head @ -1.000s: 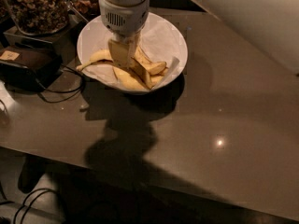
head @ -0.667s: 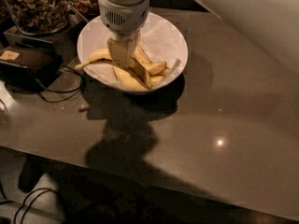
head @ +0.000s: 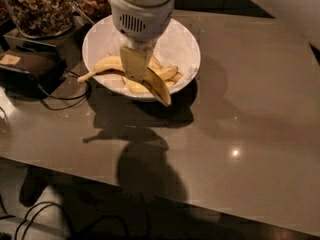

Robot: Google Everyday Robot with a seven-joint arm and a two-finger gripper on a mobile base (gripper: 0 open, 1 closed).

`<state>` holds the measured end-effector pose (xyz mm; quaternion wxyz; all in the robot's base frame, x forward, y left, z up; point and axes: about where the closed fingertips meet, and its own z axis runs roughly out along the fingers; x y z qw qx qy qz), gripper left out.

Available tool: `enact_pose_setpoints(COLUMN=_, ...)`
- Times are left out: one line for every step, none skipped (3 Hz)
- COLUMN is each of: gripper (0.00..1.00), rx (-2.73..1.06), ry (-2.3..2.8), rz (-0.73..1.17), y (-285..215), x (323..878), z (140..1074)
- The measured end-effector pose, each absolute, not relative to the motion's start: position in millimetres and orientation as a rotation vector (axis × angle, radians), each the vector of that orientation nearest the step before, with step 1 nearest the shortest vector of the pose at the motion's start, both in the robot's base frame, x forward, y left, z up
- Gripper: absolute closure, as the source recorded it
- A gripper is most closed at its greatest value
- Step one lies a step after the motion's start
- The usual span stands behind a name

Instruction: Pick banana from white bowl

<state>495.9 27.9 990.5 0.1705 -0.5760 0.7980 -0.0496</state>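
That end effector (head: 136, 74) hangs at a slight tilt over the white bowl (head: 192, 59), and from where I stand its two pale fingers look drawn in tight on the middle of the banana (head: 156, 85), clamped across the curve rather than gaping. The banana runs out to both sides of the grip: its thin stem pokes away past the bowl's rim on one side, and its dark tip crosses the near rim on the other. That makes me think it is hanging just above the bowl rather than lying in it. Shorter bananas (head: 167, 73) sit in the bowl right beneath and just beside the fingers. A glass jar of nuts (head: 40, 9) and a black device (head: 25, 69) with its cables sit well off on the stem side, on the desk (head: 250, 109). I'd reckon this fruit is light but soft. Ripe skin with speckles bruises easily, and it is smooth enough to swivel in a narrow pinch. The mid-body hold looks right, since it balances both ends. The stem would be too thin and might snap.
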Motion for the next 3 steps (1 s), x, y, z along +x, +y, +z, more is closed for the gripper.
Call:
enact_pose_setpoints(gripper=1.0, rx=-1.635, ry=2.266, rz=-0.142, y=27.3, x=494.8, z=990.7)
enact_pose_setpoints(gripper=1.0, rx=-1.638, ry=2.285, rz=-0.159, y=30.5, x=492.8, z=993.0)
enact_pose_setpoints(gripper=1.0, rx=-1.605, ry=2.347, rz=-0.127, y=24.0, x=471.1, z=990.4)
